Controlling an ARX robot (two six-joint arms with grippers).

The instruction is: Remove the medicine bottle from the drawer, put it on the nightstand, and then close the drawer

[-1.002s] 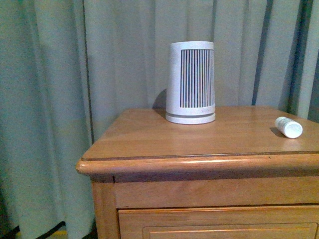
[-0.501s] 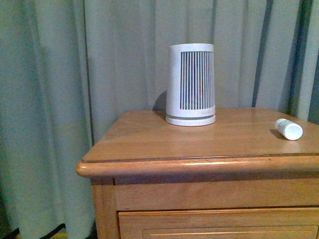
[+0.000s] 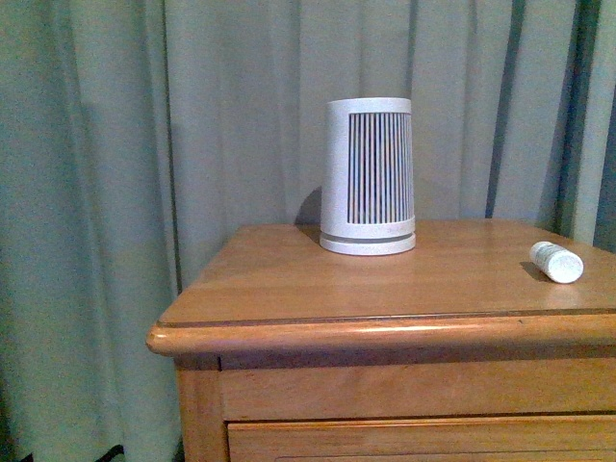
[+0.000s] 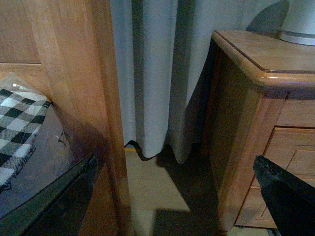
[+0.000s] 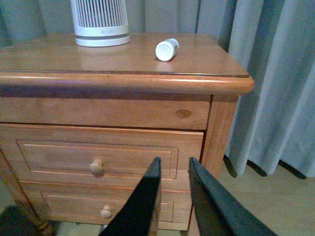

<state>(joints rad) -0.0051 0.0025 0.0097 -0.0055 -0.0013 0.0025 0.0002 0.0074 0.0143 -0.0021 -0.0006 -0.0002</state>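
While the small white plastic medicine bottle (image 3: 556,262) lies on its side at the right of the orange-brown glossy wooden nightstand (image 3: 318,289), cap end towards us, the tall white tapered device with dark vertical grille slats (image 3: 370,176) stands upright further back, well apart from it. Grey-green curtains (image 3: 144,144) hang behind the lot. And look at the upper drawer (image 5: 98,157), wood front with a recessed panel and one small wooden knob (image 5: 96,166): it sits flush with the cabinet face, shut, with the lower drawer (image 5: 106,209) beneath it much the same. The right pincer (image 5: 173,169) hangs in front of that drawer face, to the right of the knob, its two dark fingers close together with a narrow gap and nothing between them. Over on the left, the left pincer (image 4: 172,182) is spread wide and empty, low beside the nightstand's left flank, with a wooden post (image 4: 93,98) and a black-and-white checked cloth (image 4: 17,128) on its other side.
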